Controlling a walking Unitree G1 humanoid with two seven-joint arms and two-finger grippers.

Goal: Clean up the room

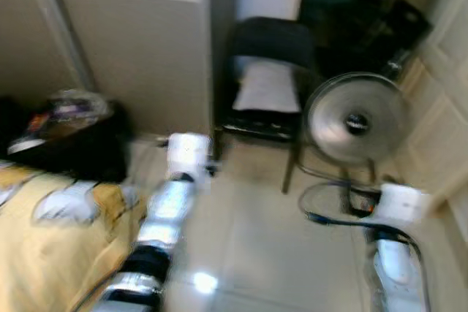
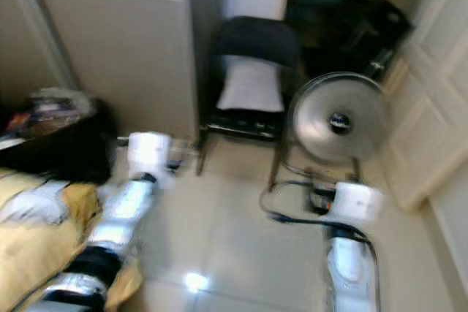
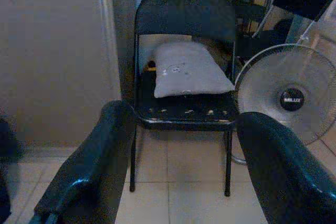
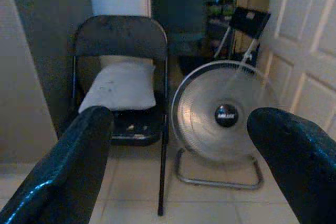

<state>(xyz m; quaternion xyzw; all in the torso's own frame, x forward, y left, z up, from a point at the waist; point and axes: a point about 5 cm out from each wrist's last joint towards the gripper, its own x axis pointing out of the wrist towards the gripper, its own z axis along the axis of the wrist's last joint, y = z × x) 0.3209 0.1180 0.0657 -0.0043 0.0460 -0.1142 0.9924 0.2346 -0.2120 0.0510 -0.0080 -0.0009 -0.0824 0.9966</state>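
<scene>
We are in a lived-in room of a home. A black folding chair [image 3: 184,61] with a pale pillow [image 3: 190,70] on its seat stands against the wall on a tiled floor [image 1: 270,253], just beside a round floor fan [image 4: 226,114]. A panelled white door [image 4: 302,51] stands on the right, and a bed with a yellow cover [image 1: 44,246] on the left.

Looking down from head height in both eye views, blurred, onto tiled floor [image 1: 256,246], with the black folding chair [image 1: 267,71] and round fan [image 1: 356,118] far ahead. Lower and nearer through the left wrist view, facing that chair [image 3: 184,66] straight on, fan [image 3: 291,98] at the right. Right wrist view equally low, chair [image 4: 121,77] left, fan [image 4: 226,114] right of centre.
</scene>
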